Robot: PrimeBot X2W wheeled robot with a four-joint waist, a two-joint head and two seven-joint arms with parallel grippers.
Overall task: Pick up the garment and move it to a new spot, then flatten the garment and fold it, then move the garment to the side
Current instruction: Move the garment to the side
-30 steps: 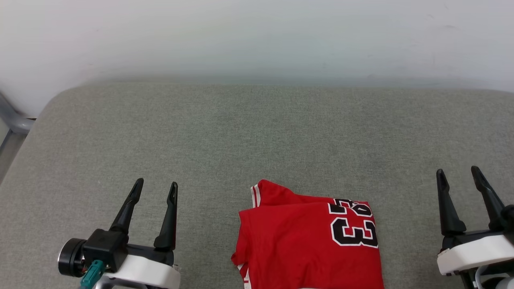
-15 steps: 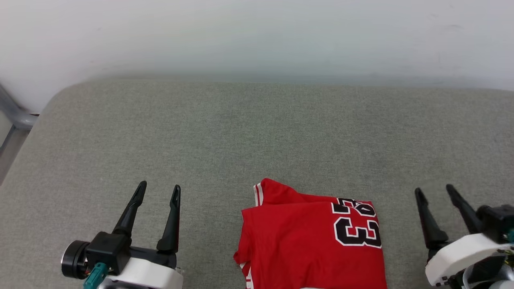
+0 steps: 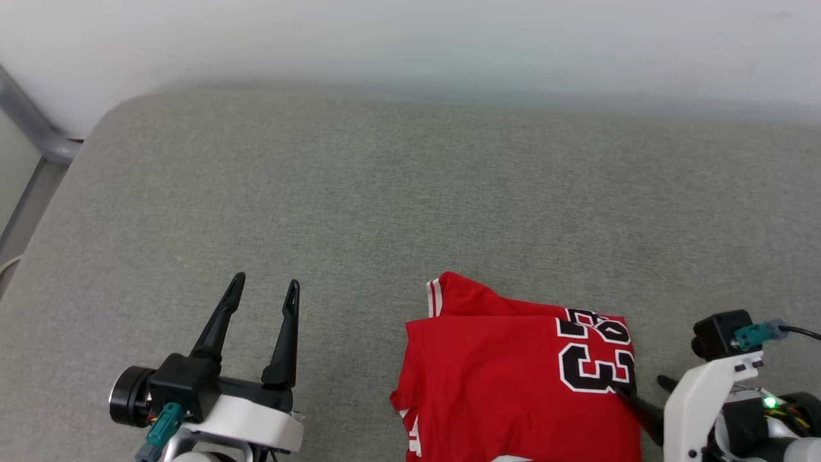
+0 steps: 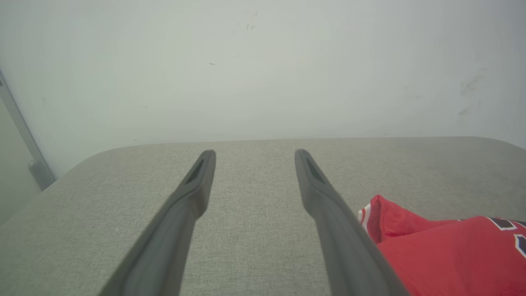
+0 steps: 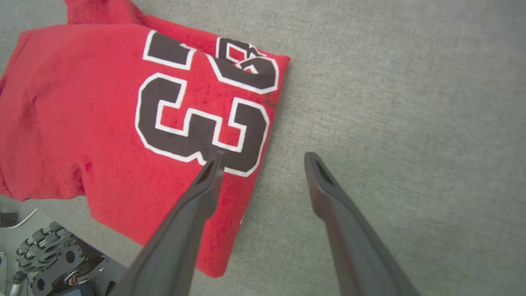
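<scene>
We are holding our right gripper [image 5: 264, 155] wide open, its two fingers spread apart. One finger is hanging over the edge of the garment [image 5: 82, 123], by the big black number. The other is hanging over the grey table top just beside it. That one is not touching the cloth, but we cannot tell if the first one is. Our left gripper [image 3: 266, 280] is open too, its two fingers pointing away from us, near the garment but apart from it. One garment, a red shirt, is lying folded at the near edge of the table, between our two grippers. One white wall [image 3: 410, 38] is standing behind, and one grey bar [image 3: 32, 122] is leaning at the far left.
</scene>
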